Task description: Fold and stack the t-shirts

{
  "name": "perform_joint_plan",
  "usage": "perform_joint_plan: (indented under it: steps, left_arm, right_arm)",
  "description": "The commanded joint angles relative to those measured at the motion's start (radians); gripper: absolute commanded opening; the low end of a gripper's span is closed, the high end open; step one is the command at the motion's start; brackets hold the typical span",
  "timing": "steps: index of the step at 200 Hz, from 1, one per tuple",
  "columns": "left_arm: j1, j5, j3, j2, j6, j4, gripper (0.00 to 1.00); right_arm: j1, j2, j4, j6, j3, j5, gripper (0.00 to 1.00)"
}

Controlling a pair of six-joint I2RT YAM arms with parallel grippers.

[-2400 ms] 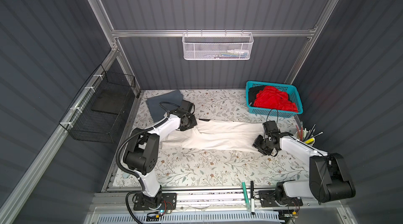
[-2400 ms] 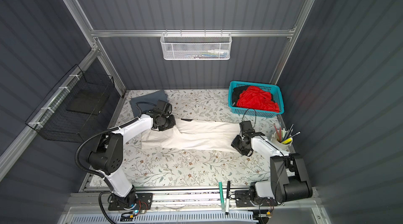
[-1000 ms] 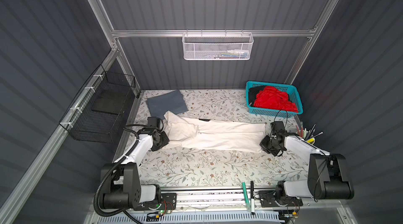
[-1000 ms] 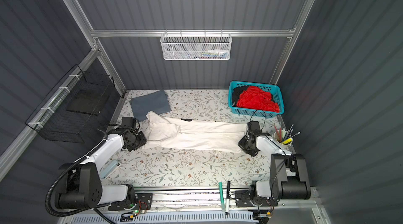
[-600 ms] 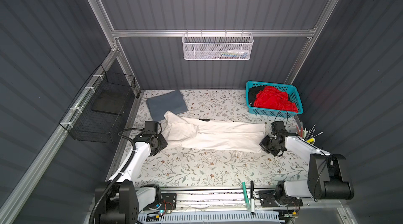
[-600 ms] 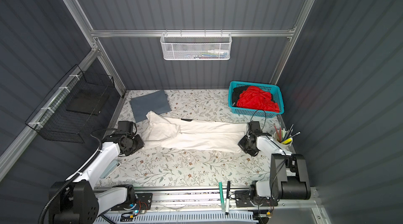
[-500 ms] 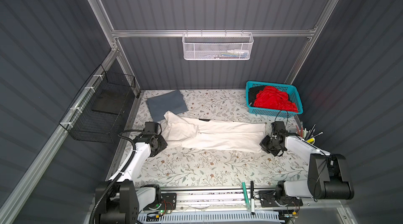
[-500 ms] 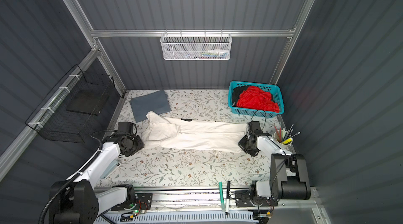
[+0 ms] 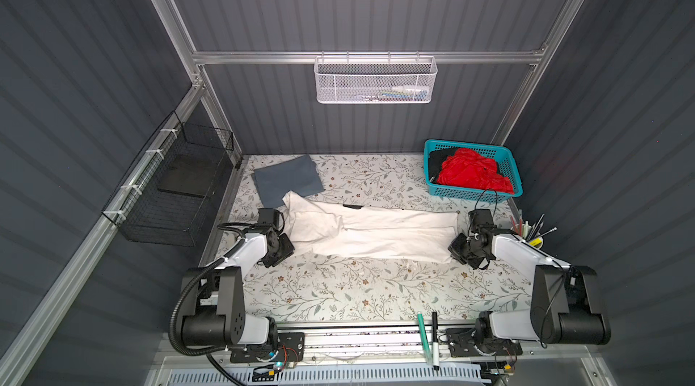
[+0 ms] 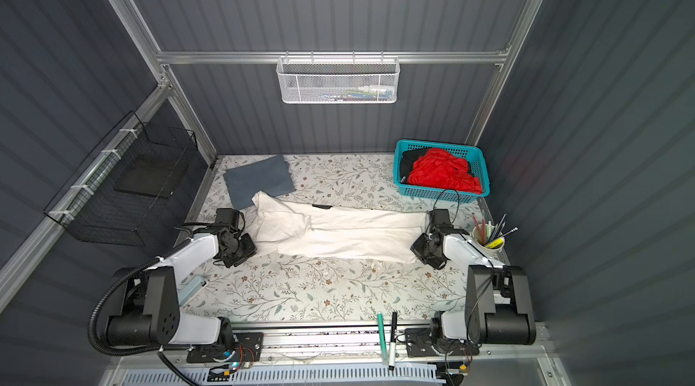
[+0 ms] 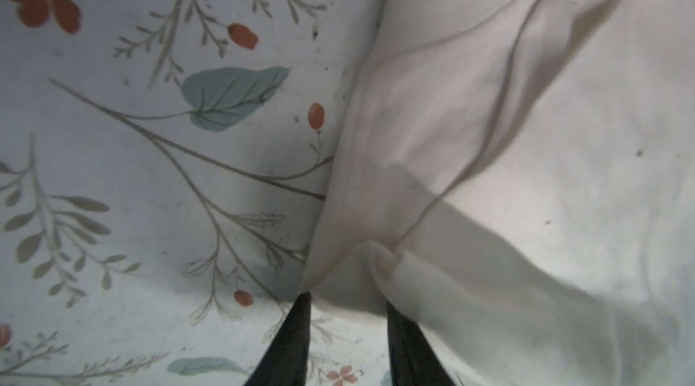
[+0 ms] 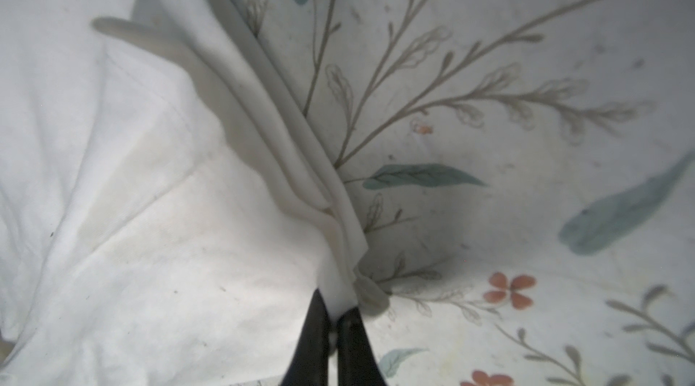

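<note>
Nearest, the right gripper (image 12: 333, 312) was clamped tight on the hem of the large off-white cloth t-shirt (image 9: 376, 233) stretched across the floral table covering (image 9: 338, 290). The left gripper (image 11: 349, 312) sat parted, astride its opposite corner. Beyond lay the folded slate-grey t-shirt (image 9: 287, 179), and far right the crumpled red t-shirt (image 9: 470, 173) in the teal plastic basket (image 9: 512, 177).

The right end effector (image 12: 334, 310) has its 2 dark fingers (image 12: 312, 346) pinched together on a corner of the off-white t-shirt (image 12: 131, 177), with a thin strip of cloth showing between them. Several stacked layers of the shirt's edge run away from the grip as a ridge. Faint yellowish smudges and small dark specks mark the cloth. Beside it lies the floral worktop covering (image 12: 526, 196).
</note>
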State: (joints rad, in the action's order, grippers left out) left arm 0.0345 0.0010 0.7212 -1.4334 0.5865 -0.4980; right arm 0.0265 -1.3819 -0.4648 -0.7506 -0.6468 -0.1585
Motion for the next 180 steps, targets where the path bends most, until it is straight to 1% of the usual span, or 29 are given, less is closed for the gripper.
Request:
perform_joint_plan:
  steps: [1, 8, 19, 32, 42, 51, 55, 57, 76, 95, 116, 133, 153, 158, 174, 180]
  left_arm:
    - [-0.002, -0.049, 0.032, -0.018, -0.02, 0.003, 0.35]
    - [-0.006, -0.065, 0.04, -0.032, -0.023, -0.007, 0.34]
    - [-0.013, -0.06, 0.051, -0.058, -0.026, -0.014, 0.31]
    - [-0.018, -0.055, 0.051, -0.086, -0.019, -0.017, 0.25]
    - [-0.021, -0.053, 0.045, -0.099, -0.016, -0.014, 0.2]
    - [-0.026, -0.064, 0.042, -0.098, -0.01, -0.021, 0.1]
    - [-0.028, -0.07, 0.039, -0.093, -0.007, -0.023, 0.02]
    - [-0.029, -0.072, 0.037, -0.09, -0.004, -0.027, 0.0]
    - [-0.035, -0.107, 0.034, -0.037, 0.011, -0.064, 0.0]
    - [-0.035, -0.117, 0.035, 0.041, 0.032, -0.146, 0.0]
    - [-0.035, -0.13, 0.022, 0.165, 0.087, -0.249, 0.0]
    - [-0.035, -0.118, -0.004, 0.238, 0.133, -0.288, 0.0]
    - [-0.035, -0.078, -0.02, 0.247, 0.141, -0.307, 0.0]
    - [-0.035, -0.079, -0.026, 0.245, 0.144, -0.312, 0.0]
    - [-0.033, -0.09, -0.046, 0.257, 0.159, -0.321, 0.0]
    - [-0.035, -0.098, -0.051, 0.267, 0.166, -0.322, 0.0]
  right_arm:
    - [0.007, 0.014, -0.028, 0.018, 0.004, -0.007, 0.02]
    - [0.009, 0.013, -0.032, 0.02, 0.003, -0.006, 0.02]
    - [0.013, 0.015, -0.035, 0.02, 0.002, -0.006, 0.03]
    - [0.033, 0.018, -0.032, 0.016, 0.008, -0.023, 0.03]
    - [0.065, 0.021, -0.022, 0.011, 0.019, -0.059, 0.03]
    - [0.102, 0.021, -0.007, 0.004, 0.031, -0.102, 0.01]
    - [0.117, 0.023, -0.005, 0.004, 0.035, -0.118, 0.0]
    - [0.123, 0.024, -0.003, 0.004, 0.036, -0.124, 0.0]
    - [0.136, 0.04, -0.043, 0.018, 0.02, -0.118, 0.0]
    - [0.136, 0.076, -0.082, 0.023, 0.021, -0.099, 0.0]
    - [0.133, 0.147, -0.115, 0.007, 0.052, -0.099, 0.0]
    - [0.113, 0.21, -0.136, -0.021, 0.086, -0.099, 0.0]
    - [0.069, 0.256, -0.17, -0.059, 0.117, -0.096, 0.0]
    - [0.055, 0.297, -0.18, -0.07, 0.125, -0.095, 0.0]
    - [0.012, 0.345, -0.21, -0.104, 0.143, -0.082, 0.0]
    - [-0.001, 0.359, -0.223, -0.115, 0.149, -0.076, 0.02]
